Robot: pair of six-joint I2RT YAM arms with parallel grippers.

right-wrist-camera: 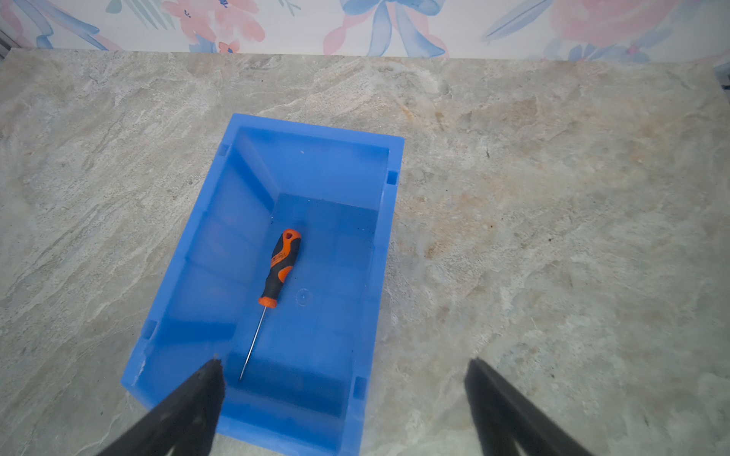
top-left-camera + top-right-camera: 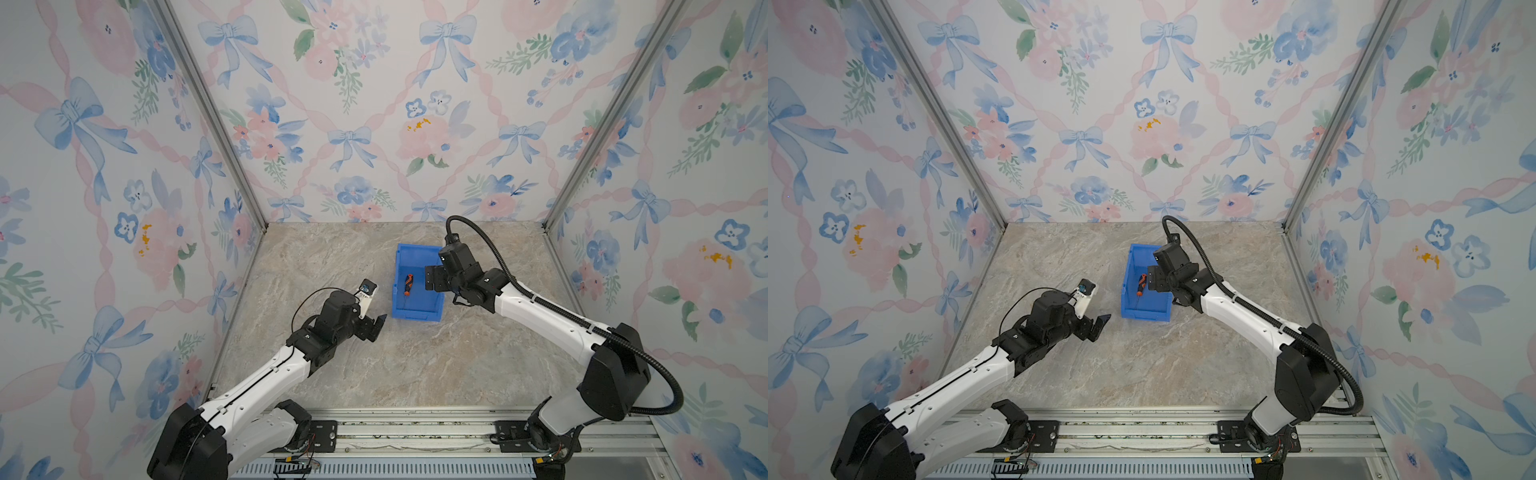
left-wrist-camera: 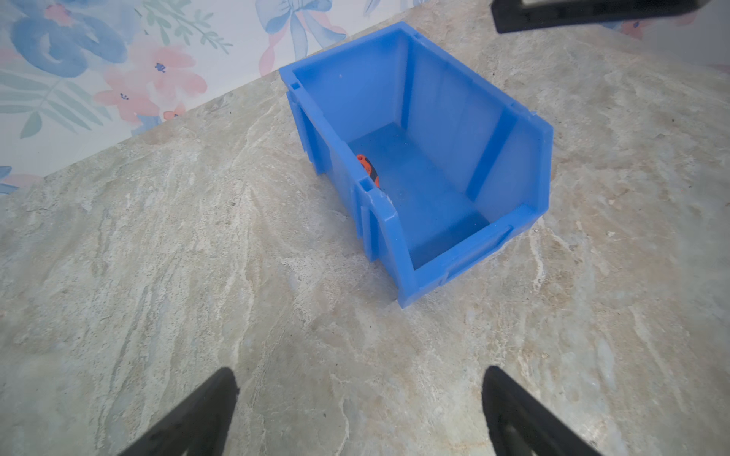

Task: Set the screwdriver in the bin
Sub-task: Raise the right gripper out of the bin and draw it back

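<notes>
Your screwdriver [image 1: 281, 268] lies flat on the floor of the bin [image 1: 389, 252], handle toward the back wall. Your right gripper [image 1: 343, 379] hangs above it, fingers spread wide and empty. Your left gripper [image 3: 359, 391] waits beside the bin, likewise spread.

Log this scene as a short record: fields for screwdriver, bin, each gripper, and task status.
screwdriver: lying flat on the bin floor, touched by neither gripper
bin: blue, upright on the marble-patterned table
right gripper: open, empty, above the bin
left gripper: open, empty, apart from the bin, over the table
task status: screwdriver is in the bin
</notes>
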